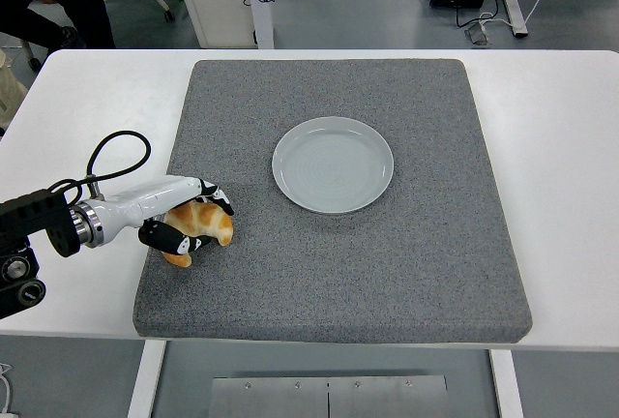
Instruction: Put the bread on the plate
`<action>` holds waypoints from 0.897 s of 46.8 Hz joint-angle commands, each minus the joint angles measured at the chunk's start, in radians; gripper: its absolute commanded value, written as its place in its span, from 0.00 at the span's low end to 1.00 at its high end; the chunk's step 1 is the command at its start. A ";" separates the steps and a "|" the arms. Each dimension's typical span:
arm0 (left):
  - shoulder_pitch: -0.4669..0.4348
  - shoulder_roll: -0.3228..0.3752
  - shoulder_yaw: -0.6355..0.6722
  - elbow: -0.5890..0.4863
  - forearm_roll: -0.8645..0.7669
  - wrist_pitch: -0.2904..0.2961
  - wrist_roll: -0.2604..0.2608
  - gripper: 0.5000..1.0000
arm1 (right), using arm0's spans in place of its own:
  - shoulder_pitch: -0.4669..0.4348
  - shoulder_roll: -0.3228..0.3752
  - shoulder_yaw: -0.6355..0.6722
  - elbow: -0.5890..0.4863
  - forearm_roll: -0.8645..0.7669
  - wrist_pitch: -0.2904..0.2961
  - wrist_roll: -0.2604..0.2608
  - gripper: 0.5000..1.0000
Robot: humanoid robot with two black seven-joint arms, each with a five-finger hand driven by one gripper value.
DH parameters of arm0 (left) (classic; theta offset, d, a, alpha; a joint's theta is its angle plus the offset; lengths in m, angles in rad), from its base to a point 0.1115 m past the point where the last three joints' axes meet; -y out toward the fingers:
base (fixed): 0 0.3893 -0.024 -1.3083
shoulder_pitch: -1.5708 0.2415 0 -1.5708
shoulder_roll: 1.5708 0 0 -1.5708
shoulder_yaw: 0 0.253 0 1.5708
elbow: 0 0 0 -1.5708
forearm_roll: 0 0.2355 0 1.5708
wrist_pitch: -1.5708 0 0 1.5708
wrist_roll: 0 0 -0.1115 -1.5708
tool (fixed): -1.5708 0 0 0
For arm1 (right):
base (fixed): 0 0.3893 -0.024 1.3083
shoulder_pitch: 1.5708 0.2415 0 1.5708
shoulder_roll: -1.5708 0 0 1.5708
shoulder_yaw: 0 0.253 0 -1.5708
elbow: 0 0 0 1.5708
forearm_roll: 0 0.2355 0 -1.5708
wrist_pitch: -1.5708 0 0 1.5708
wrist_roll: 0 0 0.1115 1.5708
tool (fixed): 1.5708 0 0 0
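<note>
Bread [201, 228] lies at the mat's [387, 263] left edge, left robot hand [184, 223] curled around it. We'd firm that grip, lift clear, then carry right to the plate [333, 164].

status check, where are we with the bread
Left hand closed around the bread, low on the grey mat. Right hand not in view. Plate empty, to the bread's right and farther back. Nothing between them.
</note>
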State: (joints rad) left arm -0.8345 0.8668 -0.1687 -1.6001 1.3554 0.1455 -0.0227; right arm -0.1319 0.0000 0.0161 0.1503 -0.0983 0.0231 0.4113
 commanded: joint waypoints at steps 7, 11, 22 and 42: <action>-0.034 0.038 -0.049 0.000 -0.007 -0.035 -0.017 0.00 | 0.000 0.000 0.001 0.000 0.000 0.000 0.000 1.00; -0.077 0.047 -0.051 0.000 -0.028 -0.046 -0.022 0.00 | 0.000 0.000 -0.001 0.000 -0.001 0.000 0.000 1.00; -0.218 0.095 -0.048 0.002 -0.091 -0.096 -0.026 0.00 | 0.000 0.000 -0.001 0.000 0.000 0.000 0.000 1.00; -0.469 0.109 -0.049 0.095 -0.134 -0.225 -0.039 0.00 | 0.000 0.000 0.001 0.000 0.000 0.000 0.001 1.00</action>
State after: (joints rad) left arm -1.2836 0.9820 -0.2189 -1.5216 1.2210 -0.0712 -0.0588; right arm -0.1319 0.0000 0.0155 0.1503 -0.0988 0.0231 0.4112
